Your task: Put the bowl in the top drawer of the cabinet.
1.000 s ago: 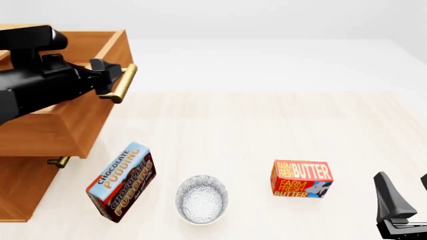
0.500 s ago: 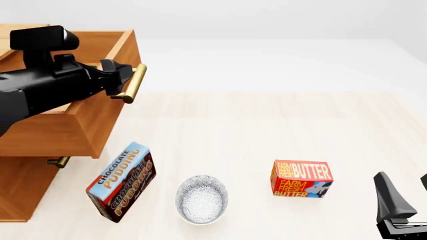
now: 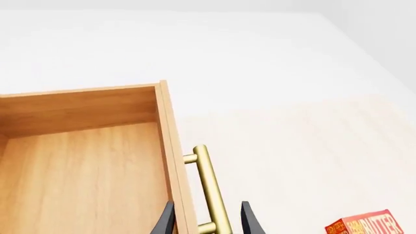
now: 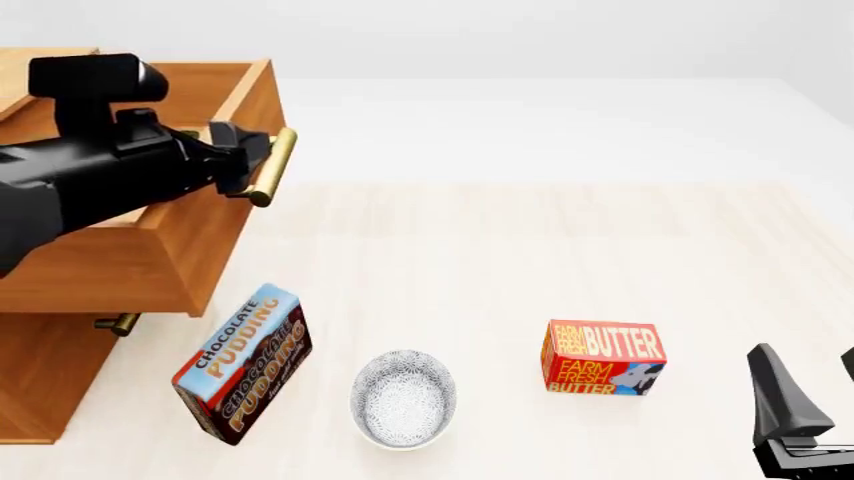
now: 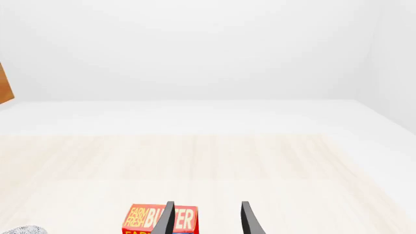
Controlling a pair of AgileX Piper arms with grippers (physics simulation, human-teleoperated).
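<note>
Nearest the camera, the right gripper (image 4: 801, 410) sits low at the table's near right corner, its arm barely reaching in. Its wrist view shows two dark fingers (image 5: 250, 222) apart with bare table between them, so it is open and holds nothing. The butter box (image 4: 603, 358) stands just ahead of it and toward the left arm's side.

Further toward the left arm's side, about level with the butter box, the bowl (image 4: 403, 398) rests upright on the table (image 4: 534, 250), well apart from both grippers. Just beyond it on that side lies the tilted chocolate pudding box (image 4: 244, 362).

Farther back, the left arm stretches forward and across the cabinet (image 4: 54, 370), roughly level, wrist camera on top. The left gripper (image 4: 243, 158) is at the brass handle (image 3: 211, 187) of the top drawer (image 4: 160, 240), one finger on each side of the bar; from these views I cannot tell whether the pads press on it. The drawer is pulled out, its bare wooden floor lying behind the gripper. Below, the lower drawer's smaller handle (image 4: 120, 323) peeks out.
</note>
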